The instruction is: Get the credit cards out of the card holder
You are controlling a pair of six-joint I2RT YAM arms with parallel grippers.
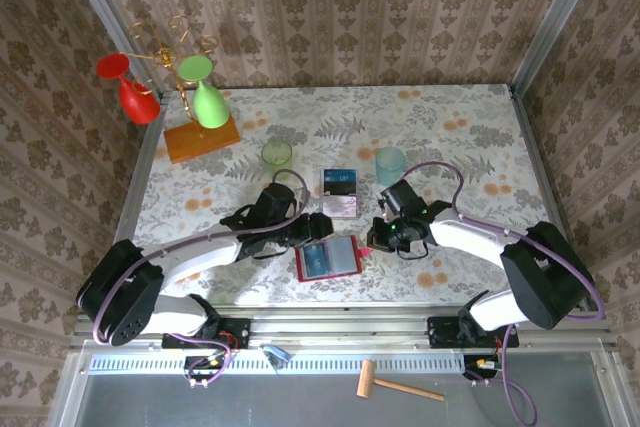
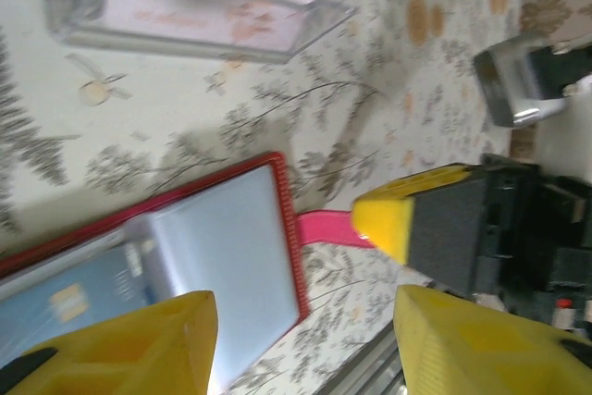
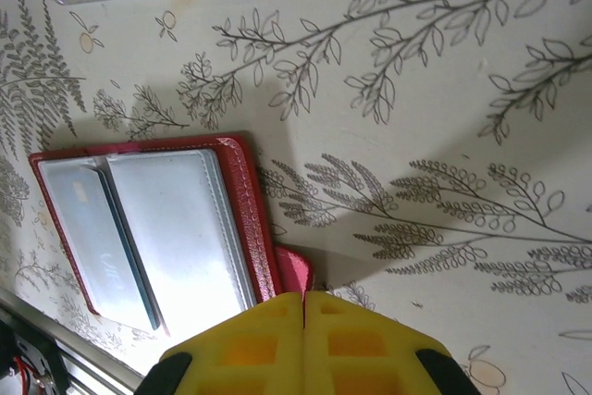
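Yellow-fingered, the left tool [image 2: 303,316] hangs released, fingers spread, just above the card holder [image 1: 328,259]. The holder lies open on the tabletop [image 1: 450,127] between both tools. A bluish card [image 2: 69,307] sits in the pocket farther from the right tool. Just beyond the left tool lie a dark blue credit card [image 1: 340,181] and a pale card [image 1: 343,206]. The right tool [image 3: 303,299] is clenched, tips touching the red tab [image 3: 294,270]; I cannot tell whether it pinches.

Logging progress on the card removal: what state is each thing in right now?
card holder: lying open
pocketed card: inside a holder pocket
dark blue card: out, in the clear plastic tray
pale card: out, in the clear plastic tray
left gripper: open, empty
right gripper: shut on the card holder's red tab
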